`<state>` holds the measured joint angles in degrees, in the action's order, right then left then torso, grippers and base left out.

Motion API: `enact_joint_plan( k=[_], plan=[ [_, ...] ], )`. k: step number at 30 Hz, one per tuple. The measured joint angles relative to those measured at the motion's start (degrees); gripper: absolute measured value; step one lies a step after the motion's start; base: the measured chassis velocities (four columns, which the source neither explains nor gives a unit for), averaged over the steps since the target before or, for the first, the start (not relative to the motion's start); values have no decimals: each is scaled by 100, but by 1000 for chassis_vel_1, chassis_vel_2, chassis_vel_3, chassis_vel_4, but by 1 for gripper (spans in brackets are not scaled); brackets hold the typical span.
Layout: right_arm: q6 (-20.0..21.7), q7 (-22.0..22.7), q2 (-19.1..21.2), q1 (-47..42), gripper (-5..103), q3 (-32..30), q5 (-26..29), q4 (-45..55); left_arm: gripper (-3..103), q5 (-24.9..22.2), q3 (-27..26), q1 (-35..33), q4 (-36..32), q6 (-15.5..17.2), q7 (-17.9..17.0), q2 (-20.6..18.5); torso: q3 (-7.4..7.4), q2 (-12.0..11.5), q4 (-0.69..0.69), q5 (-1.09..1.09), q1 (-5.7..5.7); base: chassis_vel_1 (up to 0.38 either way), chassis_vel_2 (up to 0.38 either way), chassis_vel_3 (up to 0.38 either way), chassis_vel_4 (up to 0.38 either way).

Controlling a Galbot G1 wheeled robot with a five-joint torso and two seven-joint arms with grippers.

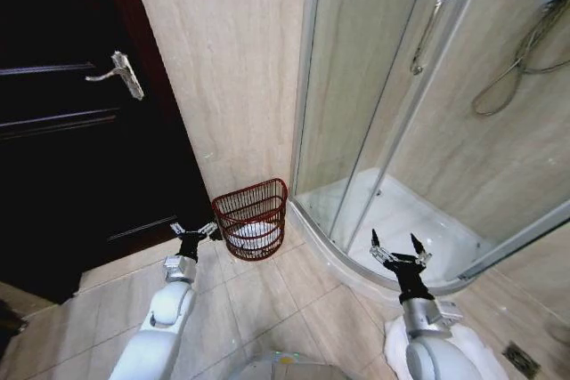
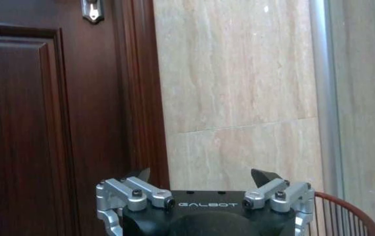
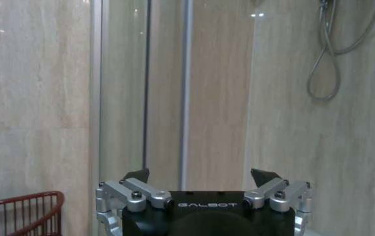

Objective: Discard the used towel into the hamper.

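The hamper (image 1: 252, 213) is a dark red openwork basket standing on the floor tiles against the wall, between the door and the shower. A white cloth (image 1: 253, 232), apparently the towel, lies inside it. My left gripper (image 1: 195, 230) hangs open and empty just left of the hamper, at about rim height. In the left wrist view the left gripper (image 2: 201, 177) faces the wall, with the hamper rim (image 2: 345, 209) beside it. My right gripper (image 1: 397, 248) is open and empty over the shower's curb. The right wrist view has the right gripper (image 3: 201, 177) and the hamper (image 3: 23, 209).
A dark wooden door (image 1: 71, 149) with a metal handle (image 1: 120, 73) fills the left. The curved glass shower enclosure (image 1: 401, 86) and its raised white tray (image 1: 401, 220) take up the right. Another white cloth or mat (image 1: 476, 349) lies on the floor behind my right arm, near a drain (image 1: 521, 359).
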<state>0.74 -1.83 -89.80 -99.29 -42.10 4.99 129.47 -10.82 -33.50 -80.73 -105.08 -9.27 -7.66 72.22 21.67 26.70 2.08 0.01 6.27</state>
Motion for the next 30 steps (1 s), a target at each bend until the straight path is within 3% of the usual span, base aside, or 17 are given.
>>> enact_joint_plan(
  k=[30],
  plan=[
    [-45,108,15,-39,100,3,-12,-59,100,35,112,-36,-64,-74,22,4,0,0,0,-1,0,-64,-174,60,170]
  ],
)
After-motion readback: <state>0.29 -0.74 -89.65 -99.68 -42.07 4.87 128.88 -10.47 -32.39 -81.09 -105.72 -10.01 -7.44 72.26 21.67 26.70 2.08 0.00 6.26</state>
